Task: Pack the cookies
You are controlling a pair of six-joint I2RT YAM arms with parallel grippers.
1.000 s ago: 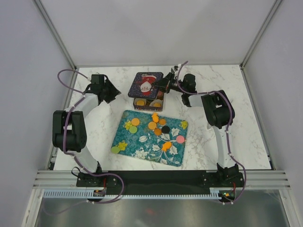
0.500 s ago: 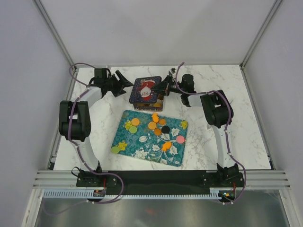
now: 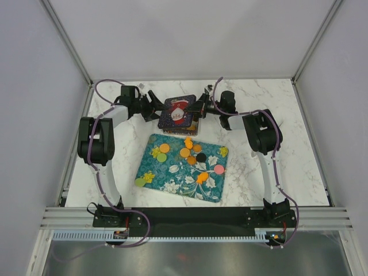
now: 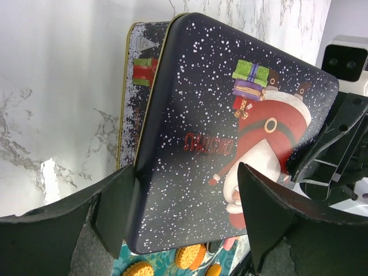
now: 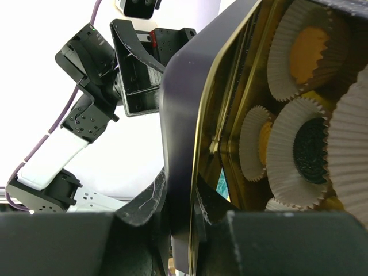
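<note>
right pincer (image 3: 199, 107) grips the tilted tin lid (image 3: 177, 111); left pincer (image 3: 153, 106) spread wide facing it.

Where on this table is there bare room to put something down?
The widest bare marble lies right of the right arm. A narrower patch sits between the tray and the left arm. Crowded: the back middle, where the left tool and right tool meet at the lid, and the tray's far half, dotted with cookies.
</note>
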